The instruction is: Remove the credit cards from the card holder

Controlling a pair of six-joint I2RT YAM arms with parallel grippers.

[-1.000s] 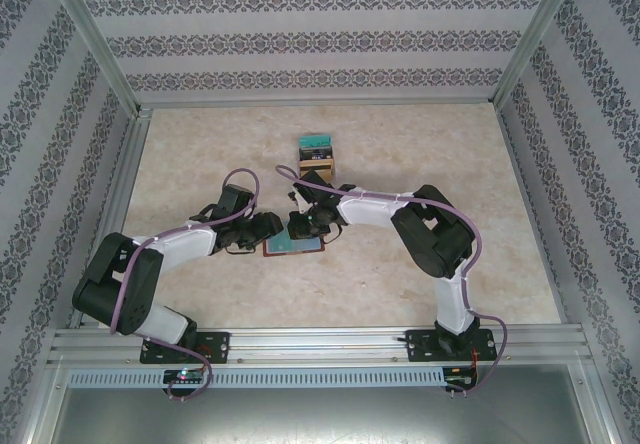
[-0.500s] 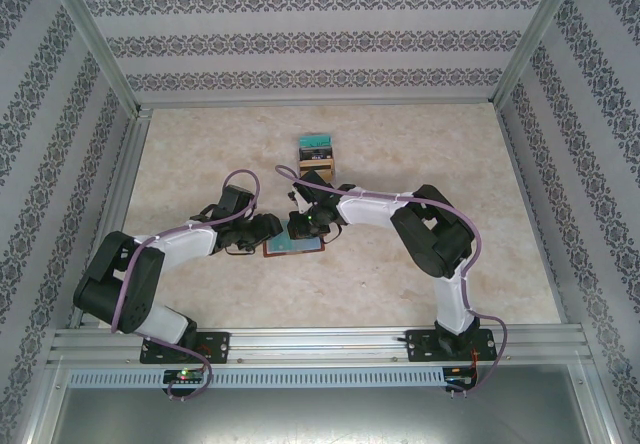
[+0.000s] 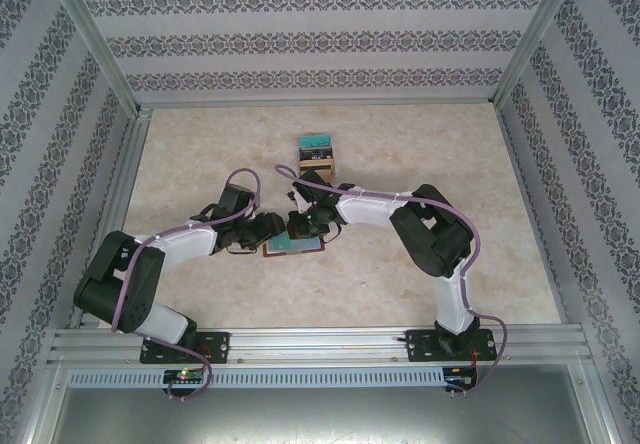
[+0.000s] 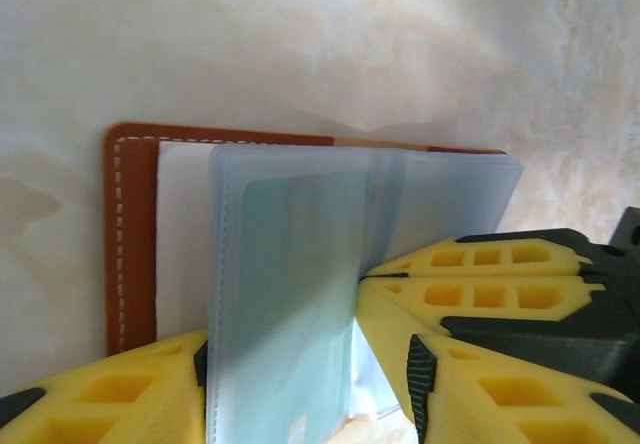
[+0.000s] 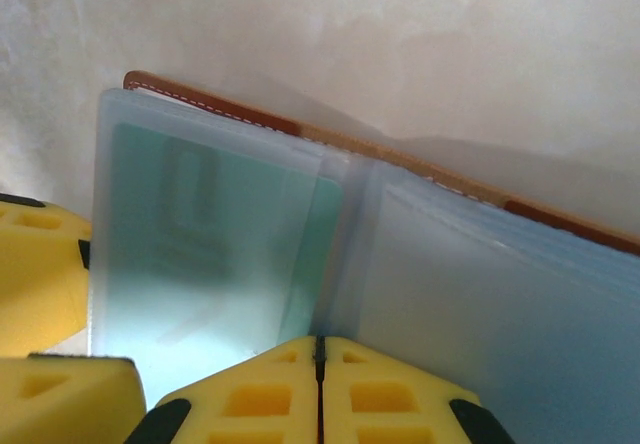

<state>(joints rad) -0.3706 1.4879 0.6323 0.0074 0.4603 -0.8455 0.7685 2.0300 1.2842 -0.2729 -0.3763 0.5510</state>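
Writing: teal credit card [image 5: 210, 234], marks too blurred to read.
Card holder [image 4: 130, 234]: open on table [image 3: 420, 144].
Left gripper [image 4: 300, 364]: fingers apart, straddling sleeve pages [image 4: 290, 254].
Right gripper [image 5: 320, 354]: fingers together at the fold.

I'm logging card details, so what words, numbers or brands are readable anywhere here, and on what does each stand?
No text can be read.
On the green card inside the card holder: faint marks behind cloudy plastic, too blurred to read.
On the stack with the teal top: dark specks, too small to read.
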